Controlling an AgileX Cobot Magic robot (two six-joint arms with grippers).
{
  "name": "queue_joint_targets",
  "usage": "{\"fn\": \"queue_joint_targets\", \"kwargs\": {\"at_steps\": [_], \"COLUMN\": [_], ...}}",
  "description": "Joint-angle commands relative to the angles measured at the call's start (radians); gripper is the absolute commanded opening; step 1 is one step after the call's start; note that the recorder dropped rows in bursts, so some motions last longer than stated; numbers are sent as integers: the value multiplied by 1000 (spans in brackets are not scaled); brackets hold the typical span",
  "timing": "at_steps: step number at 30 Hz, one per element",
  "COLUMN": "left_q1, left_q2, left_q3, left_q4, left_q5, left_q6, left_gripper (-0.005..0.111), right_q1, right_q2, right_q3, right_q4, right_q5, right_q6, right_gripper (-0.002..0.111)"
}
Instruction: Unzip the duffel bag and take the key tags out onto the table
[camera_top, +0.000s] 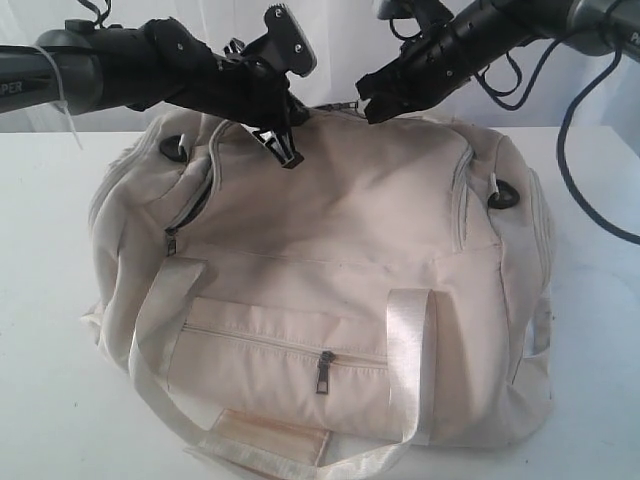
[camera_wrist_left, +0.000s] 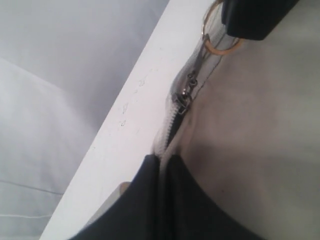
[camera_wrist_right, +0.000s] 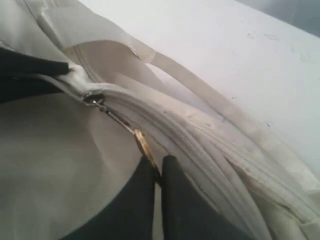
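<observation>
Exterior view: cream fabric duffel bag (camera_top: 340, 230) lies on the wide white table (camera_top: 50, 420), pale webbing handles (camera_top: 405, 350) nearest; at its far top edge, left gripper (camera_top: 287, 152) pinches the zipper-side fabric, right gripper (camera_top: 372, 108) clamps the brass ring pull (camera_wrist_right: 143, 145).

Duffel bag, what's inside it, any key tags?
Nothing inside shows. The top zipper of the duffel bag is open only a short way, so fabric hides the contents; no key tags in sight. The right gripper pinches its ring pull, the left gripper the seam.
</observation>
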Motion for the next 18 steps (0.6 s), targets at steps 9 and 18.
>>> {"fn": "queue_joint_targets", "kwargs": {"at_steps": [9, 18], "left_q1": [35, 35], "left_q2": [-59, -82], "left_q3": [8, 8], "left_q4": [44, 44], "left_q5": [29, 110], "left_q6": [-20, -2], "left_gripper": [0, 0], "right_q1": [-88, -88], "right_q2": [-24, -47], "right_q3": [-2, -2], "right_q4": [-140, 151], "right_q5": [-77, -67], "right_q6": [50, 27], "right_gripper": [0, 0]}}
